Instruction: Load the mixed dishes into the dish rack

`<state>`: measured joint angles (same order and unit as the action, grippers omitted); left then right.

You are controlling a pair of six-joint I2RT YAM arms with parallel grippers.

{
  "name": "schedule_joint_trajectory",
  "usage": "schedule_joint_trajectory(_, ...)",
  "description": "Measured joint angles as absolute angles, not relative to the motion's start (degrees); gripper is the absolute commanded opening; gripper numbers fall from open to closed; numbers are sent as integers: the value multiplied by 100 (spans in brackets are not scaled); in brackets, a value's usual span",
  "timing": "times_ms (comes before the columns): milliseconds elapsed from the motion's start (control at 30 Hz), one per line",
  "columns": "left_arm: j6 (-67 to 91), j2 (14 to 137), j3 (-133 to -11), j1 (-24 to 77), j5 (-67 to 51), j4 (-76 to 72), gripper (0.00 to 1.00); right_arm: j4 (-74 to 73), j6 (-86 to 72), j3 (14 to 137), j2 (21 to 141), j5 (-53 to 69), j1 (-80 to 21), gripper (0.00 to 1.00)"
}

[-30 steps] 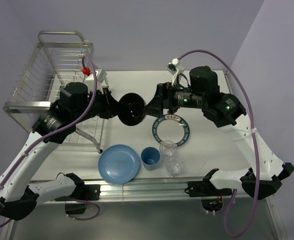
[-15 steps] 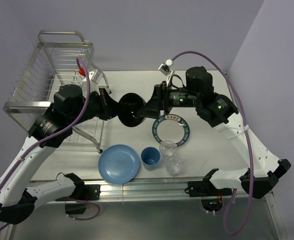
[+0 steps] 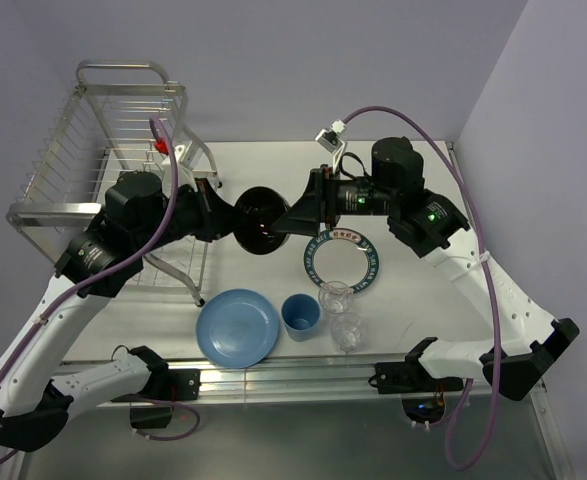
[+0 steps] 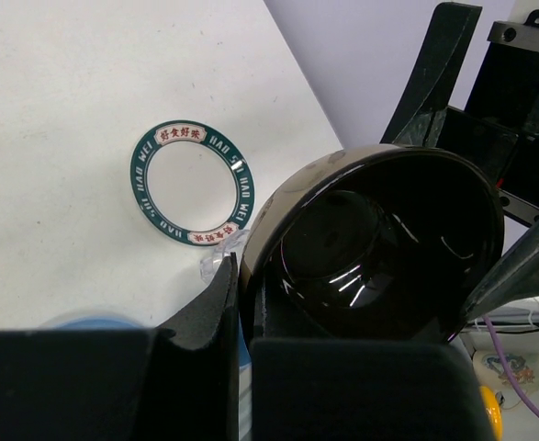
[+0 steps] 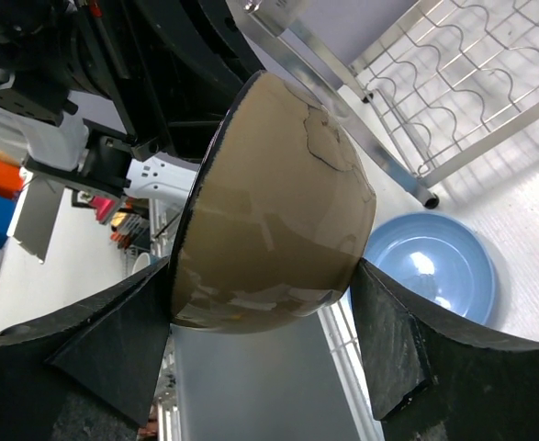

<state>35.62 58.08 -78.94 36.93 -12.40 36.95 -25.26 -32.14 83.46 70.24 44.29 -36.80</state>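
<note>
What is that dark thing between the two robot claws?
A small black bowl, held by both the left gripper and right gripper; the top view shows it.

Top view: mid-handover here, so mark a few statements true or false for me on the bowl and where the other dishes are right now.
1. The left gripper and the right gripper both have their jaws on the small black bowl. True.
2. The light-blue plate is already in the dish rack. False: it lies flat on the table, near the front edge.
3. The light-blue cup stands between that plate and the clear glasses. True.
4. The white lettered-rim plate is stacked on the light-blue plate. False: it lies apart, under the right arm.
</note>
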Motion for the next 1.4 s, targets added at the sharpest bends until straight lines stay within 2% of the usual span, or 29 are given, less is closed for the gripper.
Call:
schedule_joint_trajectory(100, 3564, 5787, -7894, 3677, -1234, 3706, 0, -2333, -3304, 8276, 7024, 4508, -3671, 84)
schedule_joint_trajectory(300, 3559, 5784, -7894, 3677, -1354, 3667, 0, -2128, -3433, 8208, 7026, 4735, -3673, 89)
schedule_joint_trajectory(367, 3559, 5784, -7894, 3677, -1413, 3636, 0, -2069, -3468, 8206, 7026, 4794, -3673, 85)
schedule_joint_trajectory(433, 3553, 5784, -7894, 3677, -1431, 3614, 0, -2051, -3492, 8206, 7026, 4814, -3671, 78)
schedule_joint_trajectory(467, 3533, 5784, -7894, 3677, -1428, 3612, 0, -2056, -3518, 8204, 7026, 4812, -3671, 71)
schedule_joint_trajectory(500, 3522, 5784, -7894, 3675, -1426, 3612, 0, -2058, -3570, 8202, 7026, 4807, -3669, 49)
schedule_joint_trajectory(567, 3516, 5784, -7894, 3667, -1428, 3616, 0, -2040, -3597, 8193, 7030, 4810, -3669, 21)
schedule_joint_trajectory(600, 3516, 5784, -7894, 3660, -1431, 3616, 0, -2027, -3614, 8189, 7030, 4810, -3669, 0)
schedule_joint_trajectory(800, 3481, 5791, -7894, 3612, -1433, 3675, 0, -1857, -3699, 8051, 7030, 4812, -3669, 0)
schedule_joint_trajectory(833, 3470, 5795, -7894, 3603, -1431, 3701, 2, -1839, -3710, 8020, 7030, 4814, -3669, 0)
schedule_joint_trajectory(867, 3465, 5795, -7894, 3597, -1433, 3734, 9, -1841, -3732, 8001, 7030, 4814, -3671, 0)
schedule_joint_trajectory(933, 3459, 5800, -7894, 3577, -1435, 3771, 16, -1841, -3765, 7972, 7030, 4812, -3671, 0)
schedule_joint_trajectory(1033, 3463, 5800, -7894, 3535, -1455, 3778, 13, -1844, -3789, 7940, 7030, 4807, -3675, 0)
schedule_joint_trajectory(1067, 3463, 5800, -7894, 3516, -1476, 3782, 15, -1841, -3793, 7937, 7030, 4799, -3675, 0)
schedule_joint_trajectory(1133, 3465, 5804, -7894, 3492, -1514, 3780, 26, -1841, -3806, 7937, 7030, 4790, -3675, 0)
schedule_joint_trajectory(1167, 3472, 5806, -7894, 3476, -1527, 3774, 42, -1844, -3806, 7937, 7030, 4781, -3675, 0)
schedule_joint_trajectory(1300, 3548, 5806, -7894, 3422, -1632, 3708, 57, -1870, -3785, 7918, 7030, 4661, -3688, 0)
schedule_joint_trajectory(1400, 3575, 5804, -7894, 3363, -1678, 3691, 63, -1896, -3787, 7913, 7030, 4604, -3688, 0)
